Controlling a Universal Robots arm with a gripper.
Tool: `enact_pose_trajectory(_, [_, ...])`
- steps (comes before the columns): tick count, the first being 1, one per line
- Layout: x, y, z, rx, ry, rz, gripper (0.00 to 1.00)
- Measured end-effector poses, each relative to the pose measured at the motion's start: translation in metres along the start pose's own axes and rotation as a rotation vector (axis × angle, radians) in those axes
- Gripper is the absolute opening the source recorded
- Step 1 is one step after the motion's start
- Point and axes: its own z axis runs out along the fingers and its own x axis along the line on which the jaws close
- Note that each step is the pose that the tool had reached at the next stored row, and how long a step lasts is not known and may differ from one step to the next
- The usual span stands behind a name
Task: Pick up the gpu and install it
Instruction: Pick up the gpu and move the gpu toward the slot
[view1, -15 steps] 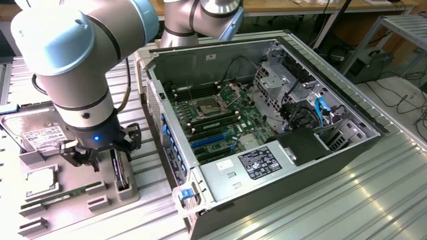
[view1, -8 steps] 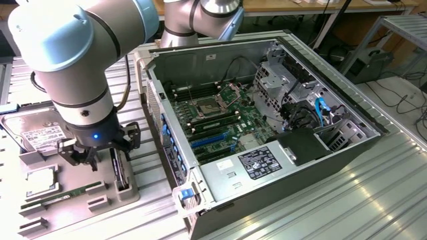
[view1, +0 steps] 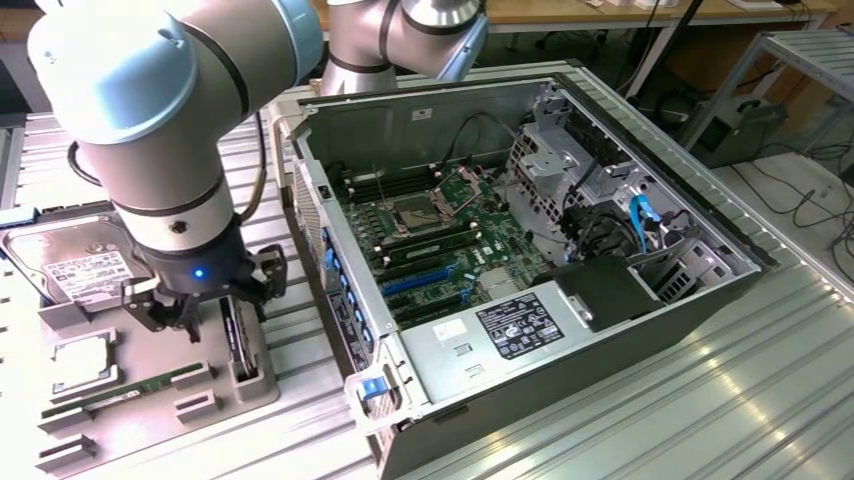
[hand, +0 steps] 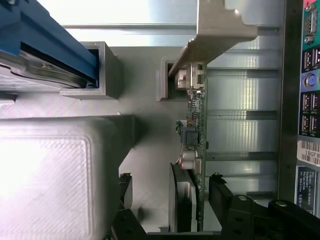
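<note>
End effector (hand: 171, 180) open astride gpu (hand: 192, 137), green board (hand: 200, 110), silver bracket (hand: 220, 25)

arm (view1: 140, 130): elbow high, forearm dropping near-vertical at the exterior view's left | wrist (view1: 187, 225): pointing straight down, blue light (view1: 199, 272) lit | gripper (view1: 211, 308): low, jaws spread wide | fingers (hand: 222, 200): black, parallel, well apart

The exterior view looks steeply down over the computer case (view1: 534, 250) and parts tray (view1: 167, 352); the wrist view, close, faces down onto that tray's gpu (hand: 195, 125).
</note>
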Motion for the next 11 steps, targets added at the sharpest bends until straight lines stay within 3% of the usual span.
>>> enact_pose_trajectory(6, [-0.0017,-0.0042,-0.0007,0.0003,-0.0001,0.007,0.72])
enact_pose_trajectory(11, [-0.0038,-0.0041,-0.0084,0.0035,-0.0003,0.009,0.72])
